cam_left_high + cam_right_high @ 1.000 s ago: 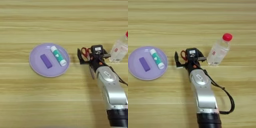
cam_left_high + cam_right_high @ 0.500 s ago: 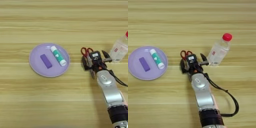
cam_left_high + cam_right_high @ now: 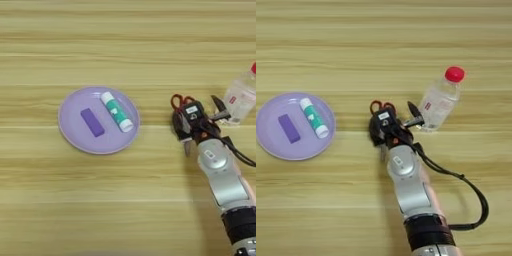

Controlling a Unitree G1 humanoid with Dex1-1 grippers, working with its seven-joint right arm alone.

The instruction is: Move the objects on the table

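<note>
The round lilac plate (image 3: 70,134) lies at the left and holds the small purple block (image 3: 92,122) and the white-and-green glue stick (image 3: 116,111) side by side. My right gripper (image 3: 393,121) is open over the scissors, of which the red handles (image 3: 381,106) and part of the blades show beyond it. One black finger (image 3: 374,134) points left and the other finger (image 3: 413,111) reaches close to the base of the clear bottle (image 3: 437,104). The bottle lies tilted, its red cap (image 3: 455,74) toward the far right.
The silver forearm (image 3: 408,190) runs in from the bottom edge, with a black cable (image 3: 476,200) looping on its right side. Bare wooden table (image 3: 125,45) stretches across the back and the front left.
The gripper has moved to the right, toward the bottle, and turned. The red scissor handles seem to have slid slightly right with it. Plate, block and glue stick have not moved.
</note>
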